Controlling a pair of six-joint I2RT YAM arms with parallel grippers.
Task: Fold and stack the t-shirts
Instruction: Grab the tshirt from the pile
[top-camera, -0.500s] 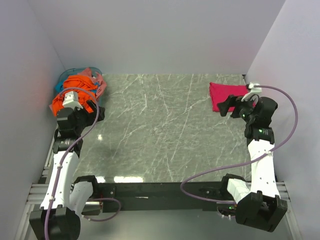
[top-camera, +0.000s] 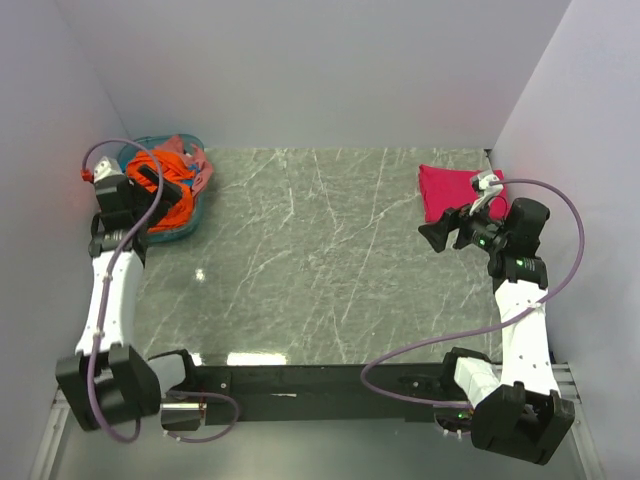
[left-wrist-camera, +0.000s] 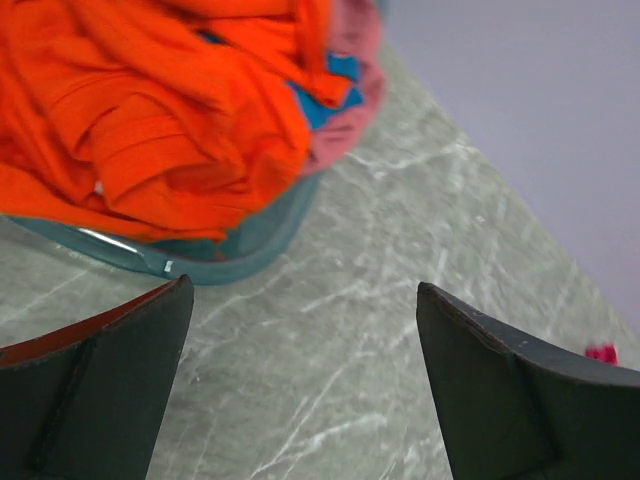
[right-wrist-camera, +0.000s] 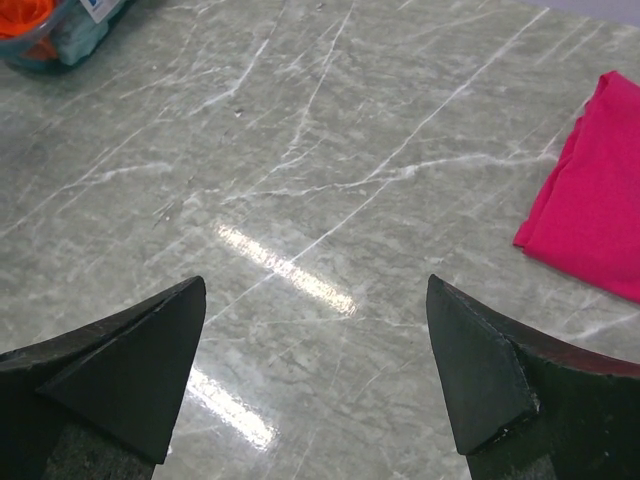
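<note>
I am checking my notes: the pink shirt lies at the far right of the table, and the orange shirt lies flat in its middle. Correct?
No. The orange shirt is bunched in the basket at the far left, as the top view shows. The pink shirt does lie at the far right.

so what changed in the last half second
The left gripper swung left over the orange shirt, toward the wall. The right gripper drew back off the pink shirt, nearer the table middle. Both are open, with nothing taken or let go. The basket and shirts stayed put.
</note>
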